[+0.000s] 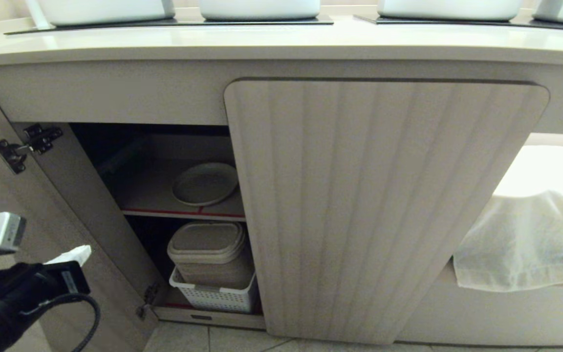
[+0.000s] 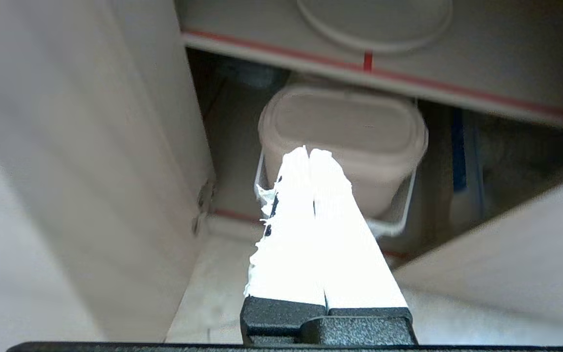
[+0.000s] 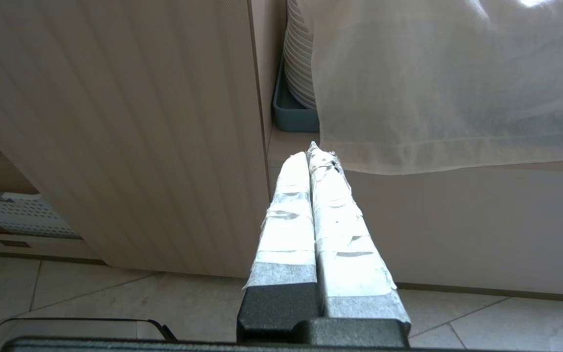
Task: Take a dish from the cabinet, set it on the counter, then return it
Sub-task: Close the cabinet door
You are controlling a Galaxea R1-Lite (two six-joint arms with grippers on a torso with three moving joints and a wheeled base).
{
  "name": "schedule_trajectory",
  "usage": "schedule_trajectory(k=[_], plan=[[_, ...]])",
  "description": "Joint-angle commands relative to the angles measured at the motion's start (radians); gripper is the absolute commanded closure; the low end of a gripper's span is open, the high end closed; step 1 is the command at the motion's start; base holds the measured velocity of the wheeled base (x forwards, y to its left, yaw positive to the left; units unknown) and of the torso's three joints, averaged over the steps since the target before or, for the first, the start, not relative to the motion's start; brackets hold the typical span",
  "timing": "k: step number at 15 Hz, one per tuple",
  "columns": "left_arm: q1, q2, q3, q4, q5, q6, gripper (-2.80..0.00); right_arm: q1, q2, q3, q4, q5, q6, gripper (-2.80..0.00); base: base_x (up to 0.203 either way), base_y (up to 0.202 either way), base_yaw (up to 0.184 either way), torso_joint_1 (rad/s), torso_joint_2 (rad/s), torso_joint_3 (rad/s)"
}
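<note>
The off-white dish [image 1: 205,183] lies flat on the red-edged upper shelf inside the cabinet [image 1: 384,205], whose left door [image 1: 61,215] hangs wide open. Part of the dish [image 2: 374,24] shows above the shelf edge in the left wrist view. My left gripper [image 1: 83,254] is shut and empty, low at the left, outside the cabinet and in front of the open door; its taped fingertips [image 2: 311,159] point toward the lower compartment. My right gripper [image 3: 313,154] is shut, holds nothing, and is parked low in front of the closed right door. The counter [image 1: 281,41] runs across the top.
A lidded beige container [image 1: 208,249] sits in a white perforated basket [image 1: 213,296] on the cabinet floor. The closed fluted right door [image 3: 115,132] covers the middle. A white cloth [image 1: 526,239] hangs over the unit at right, stacked plates [image 3: 298,54] behind it. White tubs [image 1: 259,7] stand on the counter.
</note>
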Motion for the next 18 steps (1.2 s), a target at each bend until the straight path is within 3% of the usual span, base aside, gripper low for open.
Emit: schedule_trajectory(k=[1, 9, 15, 18], plan=[[0.003, -0.108, 0.013, 0.044, -0.001, 0.002, 0.00, 0.000, 0.002, 0.000, -0.001, 0.000, 0.000, 0.00, 0.000, 0.000, 0.000, 0.000, 0.00, 0.000], [-0.035, -0.380, 0.107, 0.220, -0.008, 0.007, 0.00, 0.000, 0.000, 0.000, -0.001, 0.000, 0.000, 0.00, 0.000, 0.000, 0.000, 0.000, 0.00, 0.000], [-0.047, -0.760, 0.113, 0.554, -0.044, 0.032, 0.00, 0.000, 0.001, 0.000, -0.001, 0.000, 0.000, 0.00, 0.000, 0.000, 0.000, 0.000, 0.00, 0.000], [-0.014, -0.895, 0.113, 0.690, -0.082, 0.092, 0.00, 0.000, 0.002, 0.000, -0.001, 0.000, 0.000, 0.00, 0.000, 0.000, 0.000, 0.000, 0.00, 0.000]])
